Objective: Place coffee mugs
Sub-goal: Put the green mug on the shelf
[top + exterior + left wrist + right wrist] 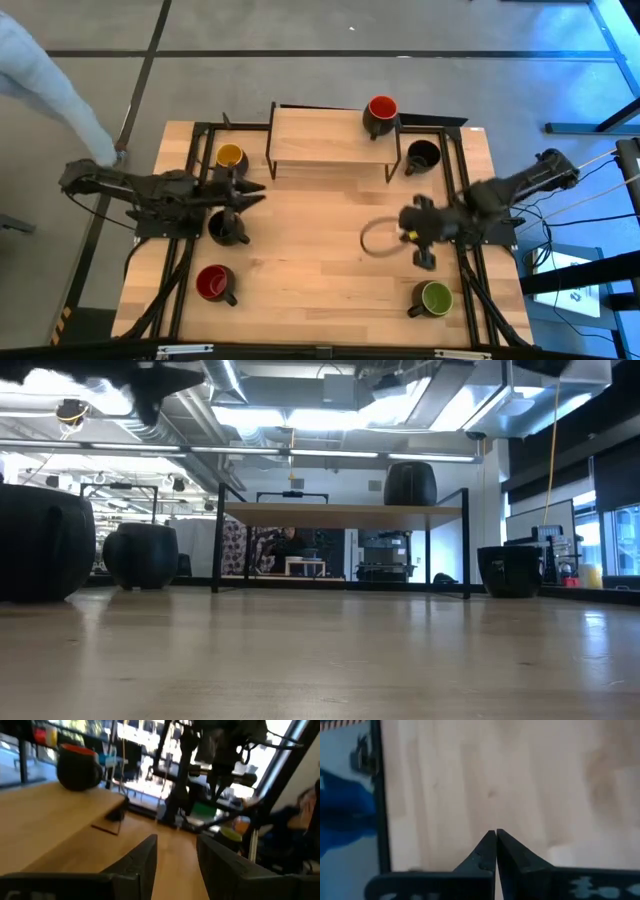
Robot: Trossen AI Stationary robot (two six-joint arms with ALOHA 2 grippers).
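Note:
Several black coffee mugs are in the high view. One with a red inside (381, 113) stands on the wooden shelf (320, 140). On the table stand a black one (422, 156), a yellow-lined one (230, 157), another black one (227, 227), a red-lined one (215, 284) and a green-lined one (434, 298). My left gripper (258, 191) (177, 865) is open and empty. It points level toward the right, between the yellow-lined mug and the black mug near it. My right gripper (403, 236) (496, 834) is shut and empty, slanting down over bare tabletop at centre right.
The shelf stands on black legs at the far middle of the table (320, 300), with free room beneath it (340, 560). Bare wood lies in the table's middle and near side. A person's trouser leg shows beyond the far left corner.

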